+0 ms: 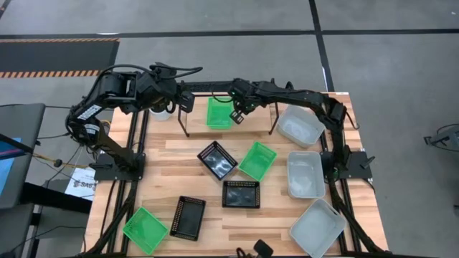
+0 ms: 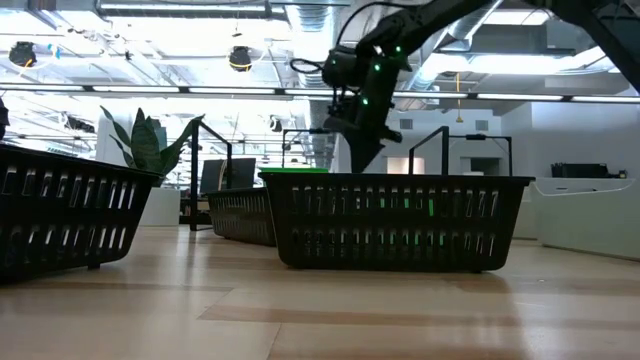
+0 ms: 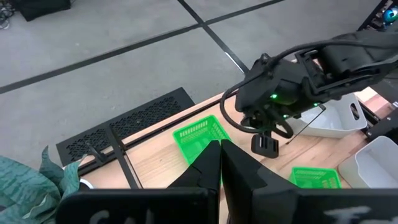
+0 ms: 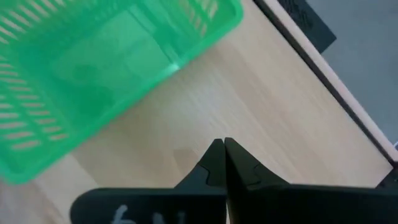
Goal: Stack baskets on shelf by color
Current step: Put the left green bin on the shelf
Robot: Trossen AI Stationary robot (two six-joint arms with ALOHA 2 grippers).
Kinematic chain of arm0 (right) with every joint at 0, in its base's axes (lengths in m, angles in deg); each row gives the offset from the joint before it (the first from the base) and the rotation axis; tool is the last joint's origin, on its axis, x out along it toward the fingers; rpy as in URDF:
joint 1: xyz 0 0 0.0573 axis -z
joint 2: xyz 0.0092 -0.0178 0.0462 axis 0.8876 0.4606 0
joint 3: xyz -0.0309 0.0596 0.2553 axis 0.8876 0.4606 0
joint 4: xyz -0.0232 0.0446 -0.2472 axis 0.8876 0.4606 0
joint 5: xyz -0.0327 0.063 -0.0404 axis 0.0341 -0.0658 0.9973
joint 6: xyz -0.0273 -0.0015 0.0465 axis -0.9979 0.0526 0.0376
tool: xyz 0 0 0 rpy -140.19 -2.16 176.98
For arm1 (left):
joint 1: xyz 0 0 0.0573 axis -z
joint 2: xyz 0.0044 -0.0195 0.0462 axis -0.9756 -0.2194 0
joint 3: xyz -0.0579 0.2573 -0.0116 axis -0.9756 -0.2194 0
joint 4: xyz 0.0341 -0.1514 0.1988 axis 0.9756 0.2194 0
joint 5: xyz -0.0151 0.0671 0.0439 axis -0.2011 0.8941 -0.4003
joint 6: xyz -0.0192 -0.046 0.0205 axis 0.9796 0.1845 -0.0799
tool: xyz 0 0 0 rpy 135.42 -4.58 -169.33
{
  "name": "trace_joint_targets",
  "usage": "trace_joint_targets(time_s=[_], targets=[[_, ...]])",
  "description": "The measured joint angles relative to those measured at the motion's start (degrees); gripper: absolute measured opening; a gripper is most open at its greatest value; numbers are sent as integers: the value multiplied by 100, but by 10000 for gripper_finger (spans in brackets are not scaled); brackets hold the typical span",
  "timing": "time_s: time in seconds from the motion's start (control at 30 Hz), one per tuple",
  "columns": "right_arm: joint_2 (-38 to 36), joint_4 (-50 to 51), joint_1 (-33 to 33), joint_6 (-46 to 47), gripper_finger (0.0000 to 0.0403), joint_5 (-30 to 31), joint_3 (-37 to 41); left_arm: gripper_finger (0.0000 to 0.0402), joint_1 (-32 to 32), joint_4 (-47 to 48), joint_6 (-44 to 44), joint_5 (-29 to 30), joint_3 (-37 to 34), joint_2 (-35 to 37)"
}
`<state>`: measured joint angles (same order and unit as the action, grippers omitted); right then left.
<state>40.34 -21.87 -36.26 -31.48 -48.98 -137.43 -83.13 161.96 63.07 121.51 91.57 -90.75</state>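
One green basket point(image 1: 219, 112) sat on the shelf point(image 1: 254, 109), and the right gripper point(image 1: 237, 115) hovered just beside it at its 3 o'clock side, jaws pressed together and holding nothing. The left gripper point(image 1: 185, 102), jaws also together and empty, hung over the shelf's 9 o'clock end, near that basket but apart from it.

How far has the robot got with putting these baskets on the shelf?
One green basket already sits on the shelf. Nothing is in hand: the right gripper hovers shut and empty beside that basket, and the left gripper waits shut at the shelf's other end. Left on the table are two green baskets, three black ones and three white ones.
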Motion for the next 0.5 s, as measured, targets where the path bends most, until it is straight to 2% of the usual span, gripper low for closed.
trace_joint_targets(time_s=[0.37, 0.5], targets=[[0, -967, 30, 15, 7, -122, 185, 0, 0, -2, 4, 8, 0, 0], [0, -923, 35, 14, 7, -120, 185, 0, 0, -2, 6, 20, 0, 0]])
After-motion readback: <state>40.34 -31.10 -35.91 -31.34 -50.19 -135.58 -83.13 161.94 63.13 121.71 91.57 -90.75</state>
